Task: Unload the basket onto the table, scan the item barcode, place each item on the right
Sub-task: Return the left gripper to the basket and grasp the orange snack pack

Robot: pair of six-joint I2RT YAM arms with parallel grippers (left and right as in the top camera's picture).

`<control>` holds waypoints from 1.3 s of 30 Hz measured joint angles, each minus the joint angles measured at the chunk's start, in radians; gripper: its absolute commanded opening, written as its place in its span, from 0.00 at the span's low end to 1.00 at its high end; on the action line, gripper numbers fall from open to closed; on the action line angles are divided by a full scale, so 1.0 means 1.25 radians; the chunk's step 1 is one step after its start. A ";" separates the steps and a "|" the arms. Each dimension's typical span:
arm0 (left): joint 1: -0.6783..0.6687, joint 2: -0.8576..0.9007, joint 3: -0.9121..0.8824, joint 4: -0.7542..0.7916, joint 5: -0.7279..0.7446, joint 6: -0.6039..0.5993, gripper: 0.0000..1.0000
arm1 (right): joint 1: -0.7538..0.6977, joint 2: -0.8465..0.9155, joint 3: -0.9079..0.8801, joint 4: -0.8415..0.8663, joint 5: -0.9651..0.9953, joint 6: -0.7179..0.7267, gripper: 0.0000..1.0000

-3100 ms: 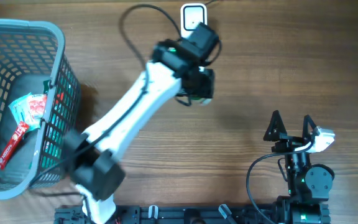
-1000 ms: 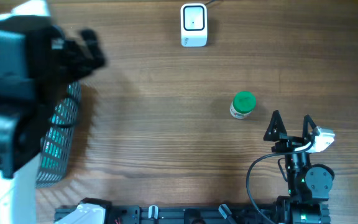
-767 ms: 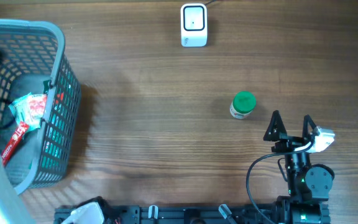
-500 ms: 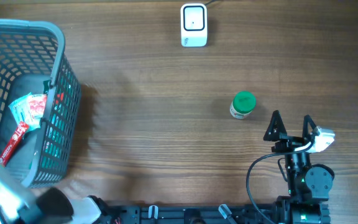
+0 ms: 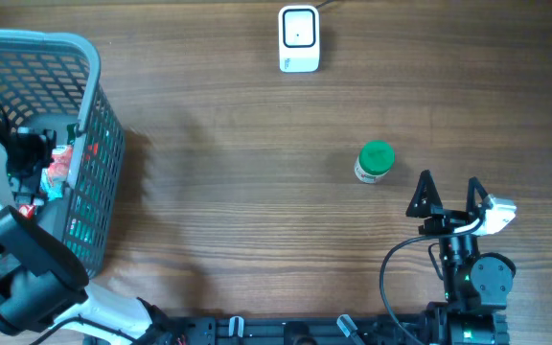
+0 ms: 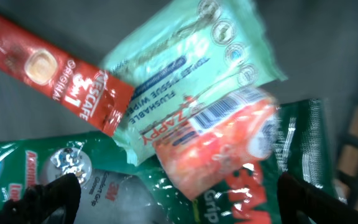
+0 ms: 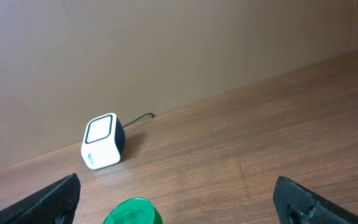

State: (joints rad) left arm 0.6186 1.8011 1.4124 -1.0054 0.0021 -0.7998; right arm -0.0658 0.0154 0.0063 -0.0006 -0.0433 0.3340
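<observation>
My left gripper is down inside the grey mesh basket at the table's left, open above a heap of packets. In the left wrist view its fingertips stand wide apart. Between them lie an orange-red packet showing a barcode and a green 3M gloves packet; whether the tips touch them I cannot tell. A pale green wipes packet and a red Nescafe stick lie just beyond. The white barcode scanner stands at the table's far edge. My right gripper rests open at the front right.
A green-capped bottle stands on the wood just left of my right gripper, and shows as a green cap in the right wrist view, with the scanner behind it. The scanner's cable runs off the far edge.
The left arm swung from the scanner side to the basket, leaving the green-capped bottle on the table, and over the last second lowered its gripper among the packets. The right arm has not moved.
</observation>
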 measured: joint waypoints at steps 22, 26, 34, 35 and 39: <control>-0.066 0.026 -0.073 0.138 -0.006 -0.033 0.72 | 0.000 0.000 0.000 0.000 0.000 0.000 1.00; -0.066 0.027 -0.073 0.150 -0.020 -0.033 0.45 | 0.000 0.000 0.000 0.000 0.000 0.000 1.00; -0.067 0.027 -0.101 0.200 -0.025 -0.039 0.50 | 0.000 0.000 0.000 0.000 0.000 0.000 1.00; -0.067 0.027 -0.113 0.209 -0.025 -0.039 0.50 | 0.000 0.000 0.000 0.000 0.000 0.000 1.00; -0.069 0.027 -0.153 0.262 -0.024 -0.040 0.11 | 0.000 0.000 0.000 0.000 0.000 0.000 1.00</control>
State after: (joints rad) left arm 0.5327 1.8347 1.2209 -0.6773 -0.0280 -0.8501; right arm -0.0658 0.0154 0.0063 -0.0006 -0.0433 0.3340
